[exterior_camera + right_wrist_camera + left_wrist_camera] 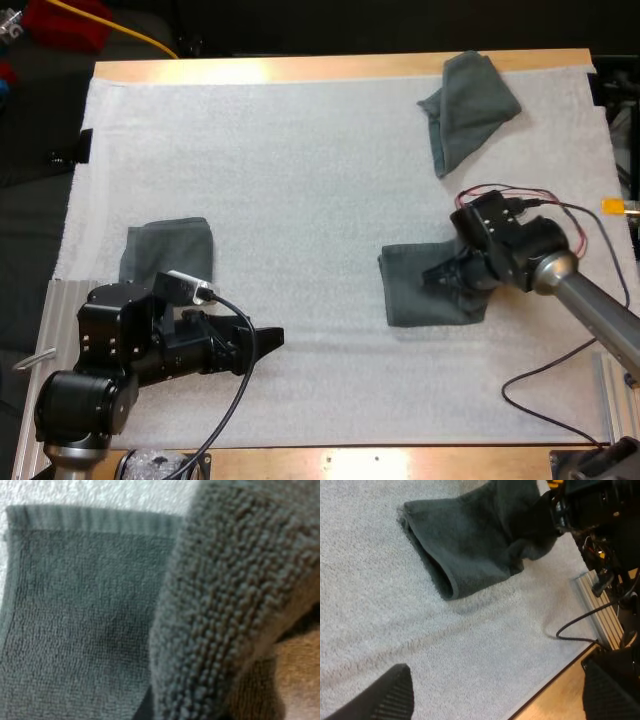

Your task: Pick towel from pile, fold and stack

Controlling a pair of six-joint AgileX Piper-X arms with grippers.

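A dark grey-green towel (425, 295) lies half folded on the white mat, right of centre. My right gripper (447, 272) is shut on its right edge and holds that part raised above the flat layer. The right wrist view has the lifted fold (225, 605) close up over the flat towel (80, 615). My left gripper (272, 338) hovers high over bare mat at the front left, open and holding nothing. Its wrist view looks across at the towel (470, 550) and the right gripper (560, 510). A folded towel (168, 250) rests behind the left arm. One crumpled towel (468, 108) lies at the far right.
The mat's front edge and the wooden table rim (555, 700) run just below the left gripper. A loose black cable (545, 375) loops on the mat at the front right. Open mat (300, 180) stretches across the middle.
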